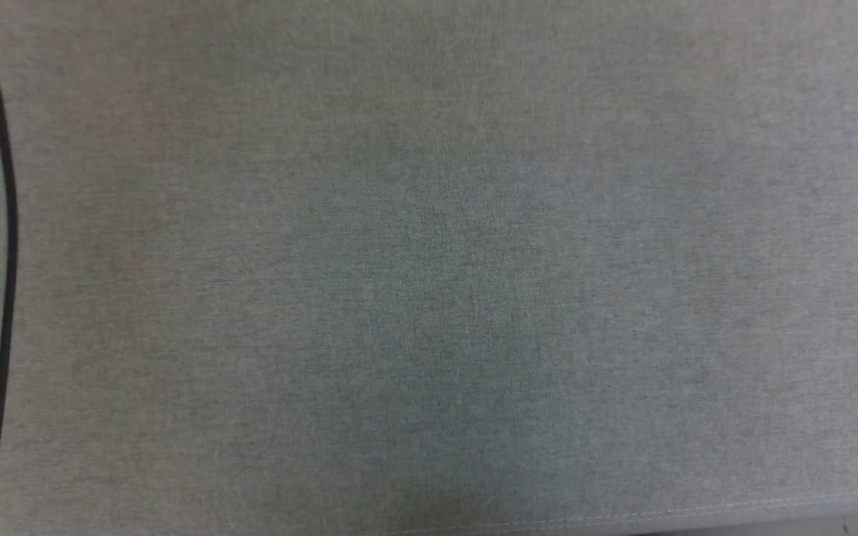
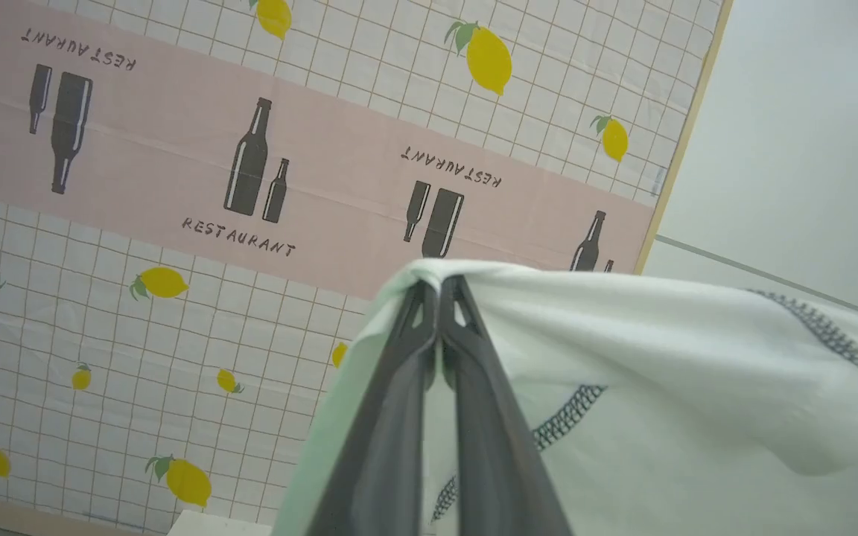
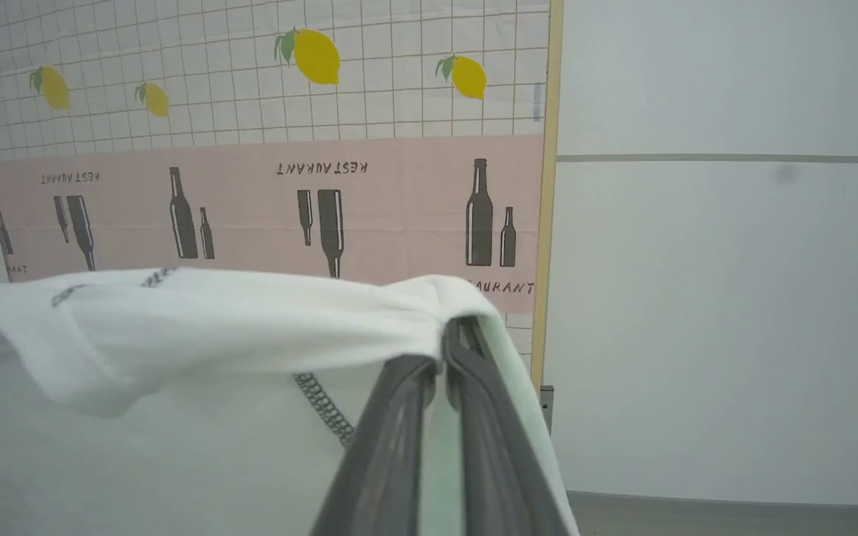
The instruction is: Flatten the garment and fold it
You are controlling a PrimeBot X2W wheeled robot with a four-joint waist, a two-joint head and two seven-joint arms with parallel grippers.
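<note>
Your left fingers are pressed together at the tips. They pinch a fold of the white shirt, which drapes over them and runs off to that view's right. Your right fingers are likewise closed on the shirt, and here the cloth stretches away to the left. It hangs in the air between the two arms, in front of a lemon-and-bottle backdrop and a white wall.

Each grip looks like a small bite of thin, soft fabric. If you spread the arms too far or jerk them, a corner could probably slip free. The top edge sags and rolls between the grips, so lowering it as it is may lay it down creased.

The wrist views give you the grips and the dark zigzag stitching. The head view looks down on a grey woven surface, likely the covered counter. A black cable runs along its left side and could snag the cloth if it lands there.
</note>
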